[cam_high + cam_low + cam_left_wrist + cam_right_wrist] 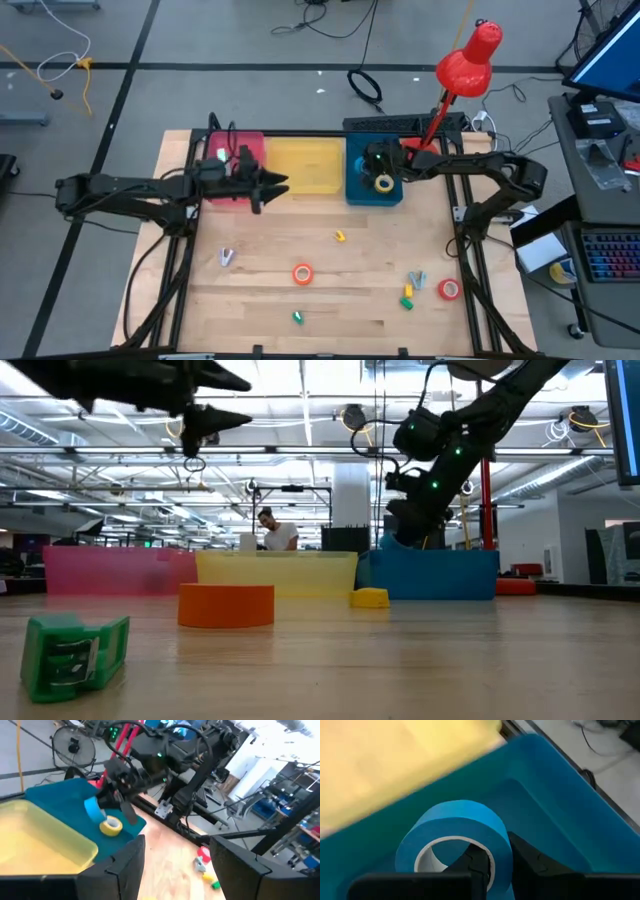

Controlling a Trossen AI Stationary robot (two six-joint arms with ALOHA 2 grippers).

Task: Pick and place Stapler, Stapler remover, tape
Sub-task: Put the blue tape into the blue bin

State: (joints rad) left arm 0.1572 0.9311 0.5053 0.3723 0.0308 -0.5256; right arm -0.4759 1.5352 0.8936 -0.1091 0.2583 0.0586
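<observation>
Blue ring-shaped tape roll [460, 832] pinched in right gripper [492, 862] – one finger through its hole – over blue plastic bin [358, 185]; left gripper [268, 186] spread, empty, near yellow bin.

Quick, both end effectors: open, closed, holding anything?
Left end effector: open, holding nothing, near the yellow bin.
Right end effector: closed on the blue tape roll, over the blue bin.

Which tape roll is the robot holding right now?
The blue tape roll, pinched in the right pincer over the blue bin; the others lie free.
</observation>
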